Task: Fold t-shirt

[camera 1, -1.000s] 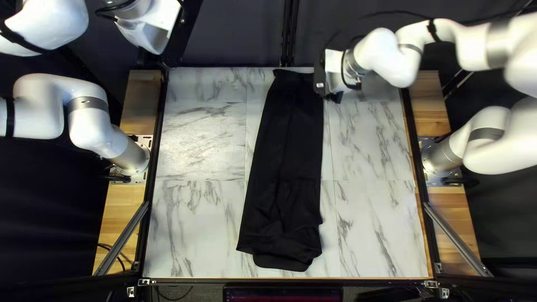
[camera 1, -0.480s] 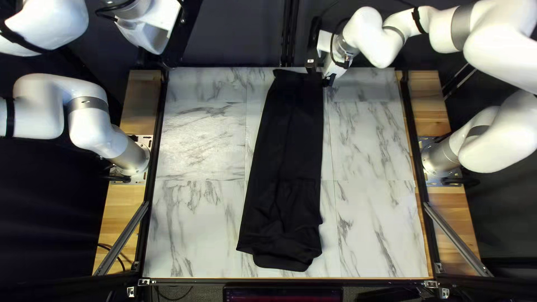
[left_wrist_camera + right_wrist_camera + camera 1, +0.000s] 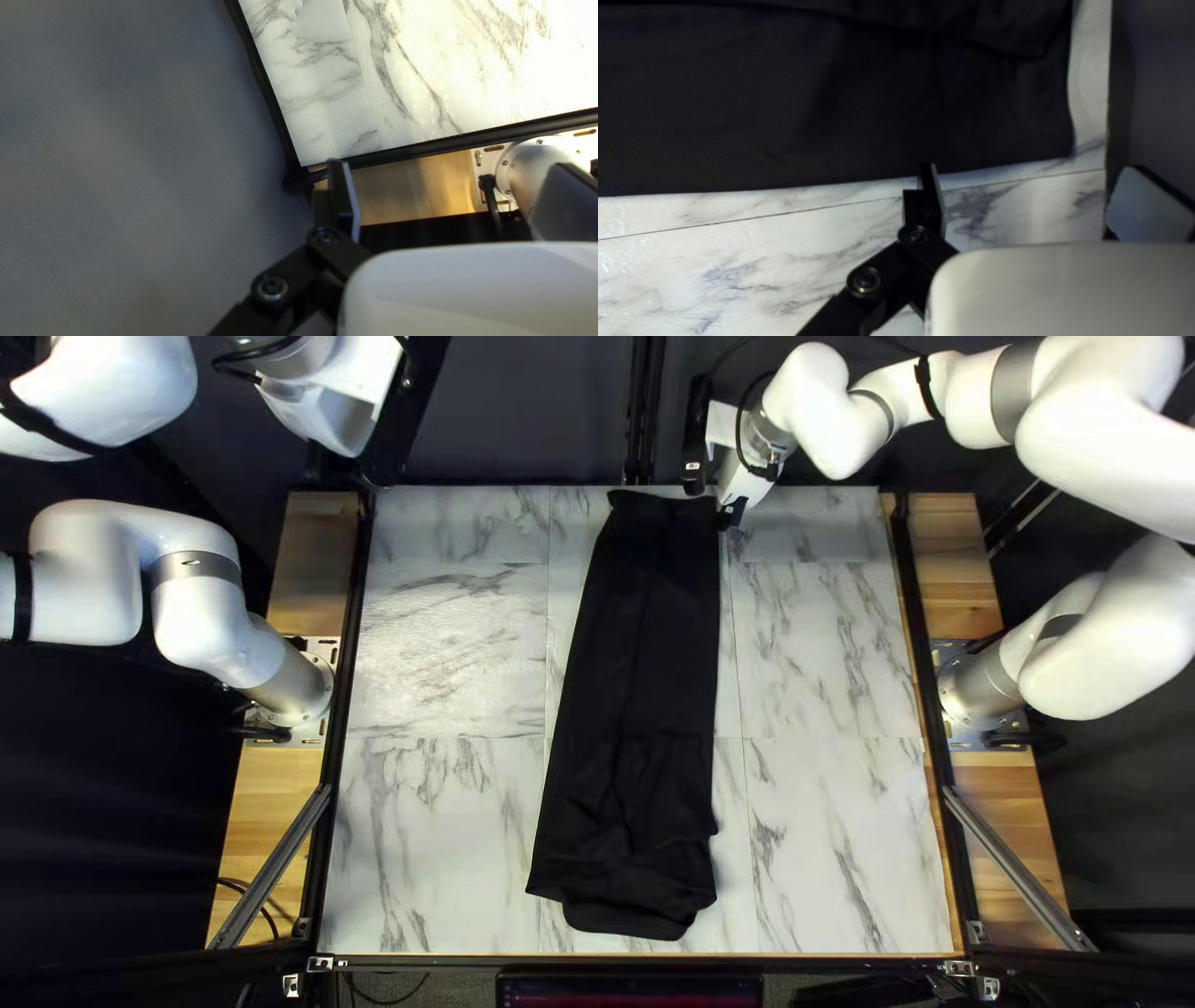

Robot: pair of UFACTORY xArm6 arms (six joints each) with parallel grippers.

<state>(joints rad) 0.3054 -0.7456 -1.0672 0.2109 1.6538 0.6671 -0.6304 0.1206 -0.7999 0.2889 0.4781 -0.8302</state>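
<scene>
"Across the marble-patterned table [image 3: 436,797], what's happening?"

"The black T-shirt [image 3: 635,635] is lying down the middle as a long, narrow strip, its near end looking layered. It isn't moving."

"And the arms?"

"The right arm [image 3: 1102,454] is reaching nearer the far edge than a second ago, its right gripper [image 3: 712,495] hovering by the shirt's far end. The left gripper [image 3: 448,165] is hanging near the far left corner."

"Are they pinching cloth?"

"No, both pairs of fingers are standing wide apart, holding nothing. The right arm is probably lining up; the lengthwise folding is looking done, crosswise folds seemingly waiting."
</scene>
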